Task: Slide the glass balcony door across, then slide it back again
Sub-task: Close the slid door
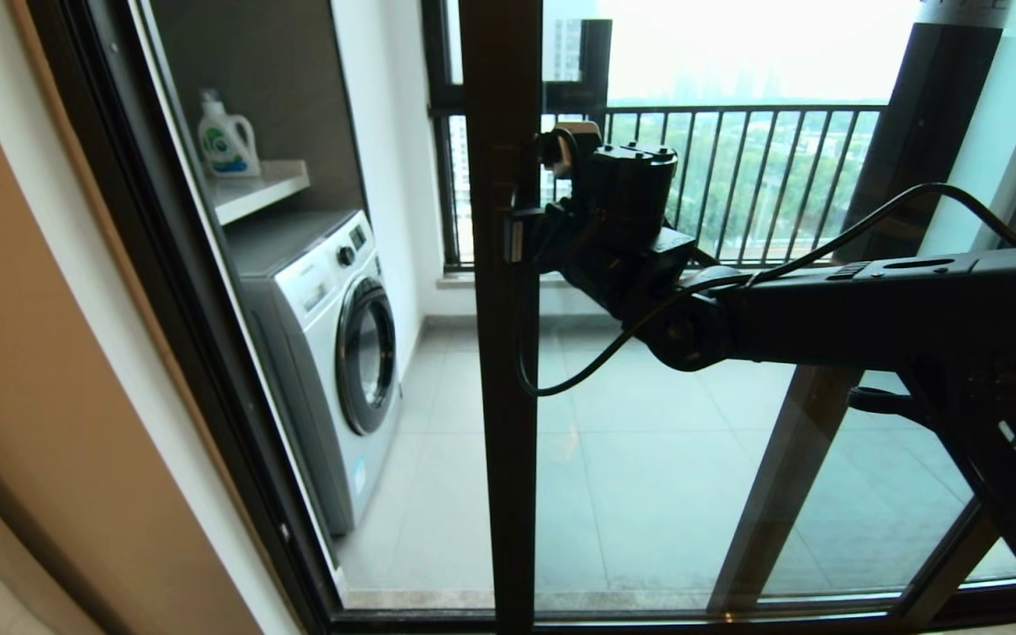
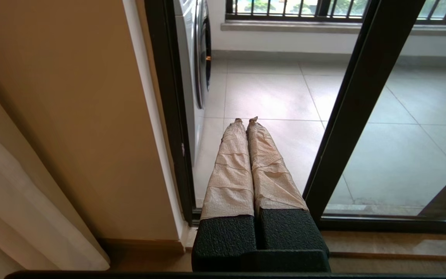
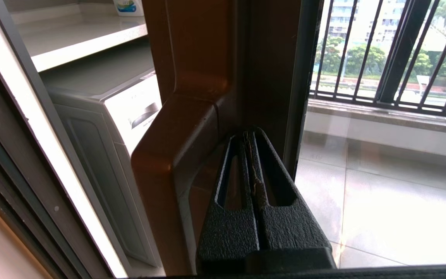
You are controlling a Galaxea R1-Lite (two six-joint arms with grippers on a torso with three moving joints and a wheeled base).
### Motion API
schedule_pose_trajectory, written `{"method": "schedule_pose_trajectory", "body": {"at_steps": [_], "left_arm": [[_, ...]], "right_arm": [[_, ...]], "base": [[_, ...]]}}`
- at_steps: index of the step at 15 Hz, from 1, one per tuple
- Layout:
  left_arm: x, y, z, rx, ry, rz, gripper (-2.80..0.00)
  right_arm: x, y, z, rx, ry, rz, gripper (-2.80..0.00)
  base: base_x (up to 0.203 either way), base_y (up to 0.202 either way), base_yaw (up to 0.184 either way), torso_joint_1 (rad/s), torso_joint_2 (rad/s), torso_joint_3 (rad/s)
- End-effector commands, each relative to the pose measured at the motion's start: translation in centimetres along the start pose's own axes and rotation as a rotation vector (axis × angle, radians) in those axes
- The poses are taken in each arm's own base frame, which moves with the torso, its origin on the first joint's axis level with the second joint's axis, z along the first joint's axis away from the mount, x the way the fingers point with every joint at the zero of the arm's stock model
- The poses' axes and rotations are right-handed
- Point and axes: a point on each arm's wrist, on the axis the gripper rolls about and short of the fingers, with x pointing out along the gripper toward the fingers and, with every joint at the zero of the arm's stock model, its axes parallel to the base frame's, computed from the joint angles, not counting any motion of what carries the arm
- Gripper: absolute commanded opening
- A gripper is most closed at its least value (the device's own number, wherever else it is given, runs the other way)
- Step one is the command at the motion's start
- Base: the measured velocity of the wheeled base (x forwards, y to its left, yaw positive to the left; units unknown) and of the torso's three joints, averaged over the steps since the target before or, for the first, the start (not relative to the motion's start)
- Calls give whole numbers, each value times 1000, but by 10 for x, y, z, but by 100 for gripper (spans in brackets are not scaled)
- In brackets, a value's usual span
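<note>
One arm works: the right gripper (image 3: 251, 135), jaws pressed together, is hooked behind the bar handle (image 3: 176, 155) on the glass balcony door (image 1: 499, 353), which stands part-open beside the washing machine (image 1: 332, 353). Mid-slide, I judge; next needs steady sideways push. The left gripper (image 2: 246, 121) idles low, jaws together.

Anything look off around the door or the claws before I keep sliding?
Nothing stands out. The glass balcony door stands upright and part-way across. The right claw, shut, is tucked behind the handle. The left claw, shut, hangs low near the sill.
</note>
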Motion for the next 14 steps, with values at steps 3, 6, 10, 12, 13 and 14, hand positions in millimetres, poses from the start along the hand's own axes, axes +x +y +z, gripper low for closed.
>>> {"method": "schedule_pose_trajectory", "body": {"at_steps": [3,6,10,12,13,14], "left_arm": [[0,0,0,0,1,1,-280],[0,0,0,0,0,1,-280],[0,0,0,0,1,1,-280],[0,0,0,0,0,1,-280],[0,0,0,0,1,1,-280],[0,0,0,0,0,1,-280]], "right_arm": [[5,12,-9,2,7,22,-280],[9,26,-15,6,0,47,-280],[9,38,-22,7,12,73,-280],[8,39,-21,12,8,72,-280],[8,38,-19,12,5,69,-280],[7,37,-18,14,1,66,-280]], "base": [[0,0,0,0,0,0],[0,0,0,0,0,0],[0,0,0,0,0,0],[0,0,0,0,0,0],[0,0,0,0,0,0],[0,0,0,0,0,0]]}}
